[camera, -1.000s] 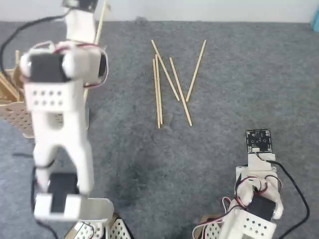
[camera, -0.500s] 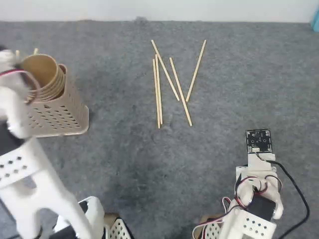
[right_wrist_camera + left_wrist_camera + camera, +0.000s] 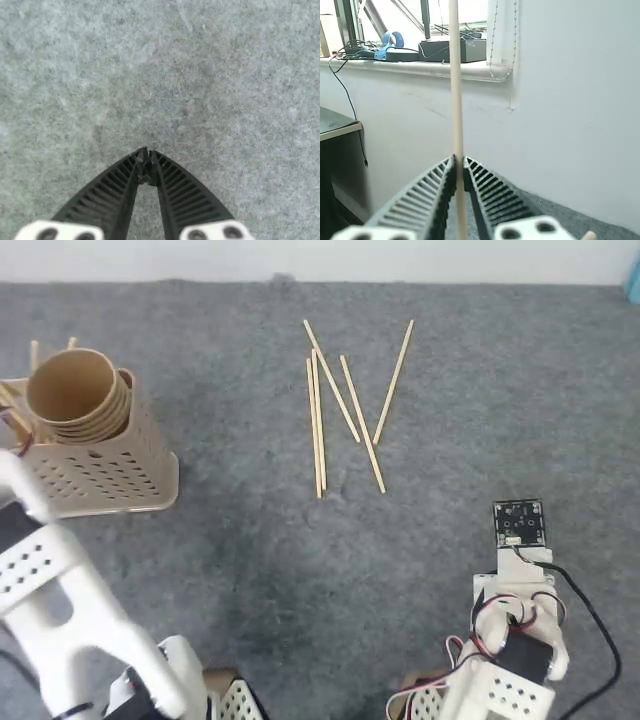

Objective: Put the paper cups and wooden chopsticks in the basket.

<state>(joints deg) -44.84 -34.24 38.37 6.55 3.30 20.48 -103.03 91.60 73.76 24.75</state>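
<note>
Several wooden chopsticks (image 3: 346,405) lie crossed on the grey carpet at the back middle. A beige perforated basket (image 3: 110,465) stands at the left with stacked paper cups (image 3: 75,395) in it and chopstick ends poking up behind. The left arm (image 3: 60,610) rises at the near left. My left gripper (image 3: 459,162) is shut on a single wooden chopstick (image 3: 454,75) that points up past the fingertips toward a wall and window sill. My right gripper (image 3: 147,157) is shut over bare carpet with nothing in it; its arm (image 3: 515,630) sits folded at the near right.
Grey carpet (image 3: 480,390) covers the table. A pale wall edge runs along the back. A blue object corner (image 3: 634,280) shows at the far right.
The left arm has swung from over the basket toward the near left, uncovering the basket and cups. The right arm has stayed still.
</note>
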